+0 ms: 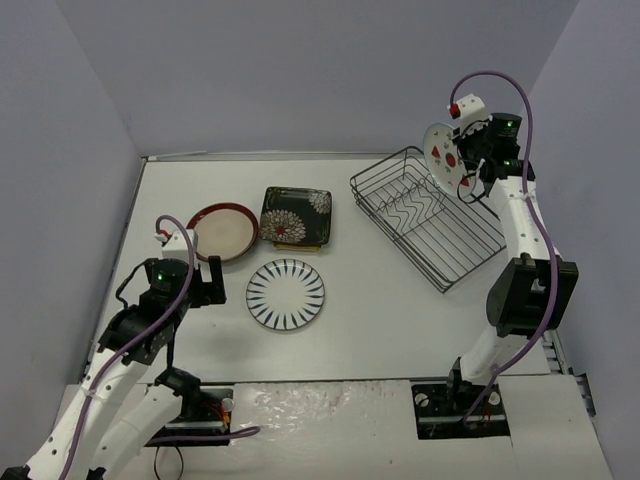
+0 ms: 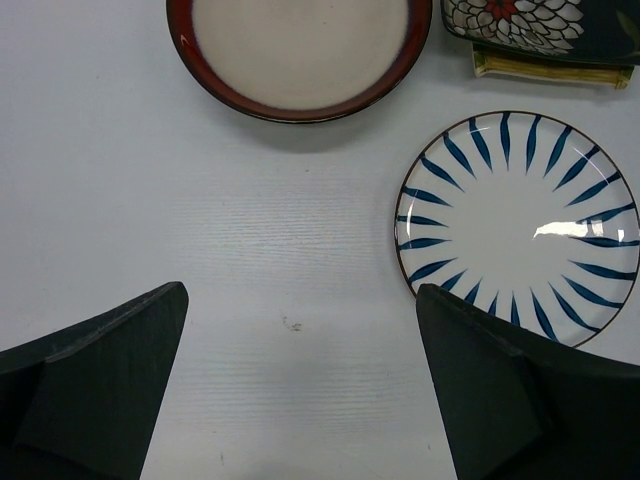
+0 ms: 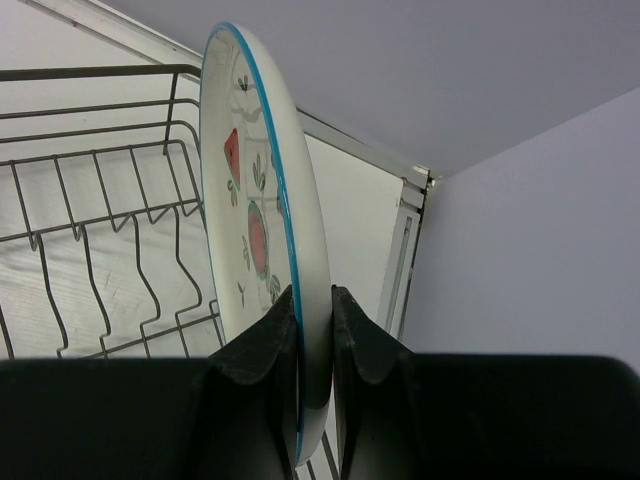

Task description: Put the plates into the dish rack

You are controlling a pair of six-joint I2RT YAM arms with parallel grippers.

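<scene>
Over the far end of the dish rack (image 1: pixel 428 215), right claw (image 3: pixel 313 300) pinched narrow on the right-hand rim of the watermelon plate (image 3: pixel 245 220). Plate held on edge, near upright, lifted clear of the wires, decorated face toward the rack. Rack holds no plates, zigzag dividers bare; it sits at an angle on the right of the tabletop (image 1: pixel 380 330). Step in hand, by my reading: bringing the first plate to its slot, nothing loaded yet. Next move calls for lining the plate's edge up with a gap between two dividers, lowering until the rim seats on the wires, then letting go without tipping it. Left claw (image 2: pixel 300 300) spread wide, holding nothing, well above the tabletop at the left. Just beyond it: red-rimmed plate (image 2: pixel 300 50), striped plate (image 2: pixel 520 225) to the right, floral square plate (image 1: pixel 296 215) behind, yellow square plate (image 2: pixel 550 68) showing only an edge beneath it. All lie flat, well apart from the rack.
</scene>
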